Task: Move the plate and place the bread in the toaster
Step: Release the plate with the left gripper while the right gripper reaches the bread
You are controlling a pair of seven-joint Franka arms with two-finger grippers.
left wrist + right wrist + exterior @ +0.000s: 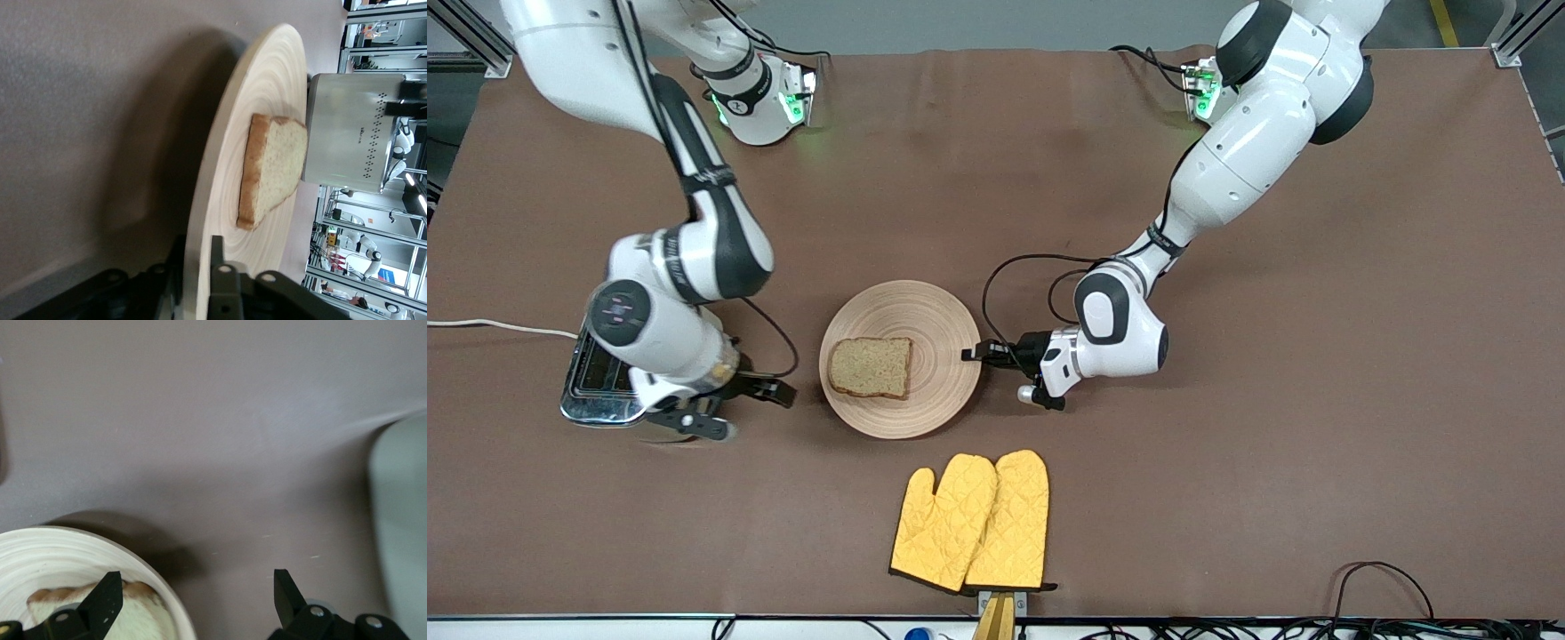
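The tan wooden plate (929, 311) lies mid-table with the slice of brown bread (870, 366) on it, toward the toaster's side. My left gripper (980, 353) is letting go of the plate's rim at the left arm's end; in the left wrist view (197, 259) the rim sits between the fingers, with the plate (267, 100), the bread (277, 167) and the toaster (350, 133) in sight. The cream and chrome toaster (596, 382) stands toward the right arm's end, partly hidden by that arm. My right gripper (745, 409) is open and empty, well above the table between toaster and plate (195, 587).
A pair of yellow oven mitts (974, 520) lies nearer to the front camera than the plate, by the table's edge. The toaster's white cord (498, 327) runs off the right arm's end of the table.
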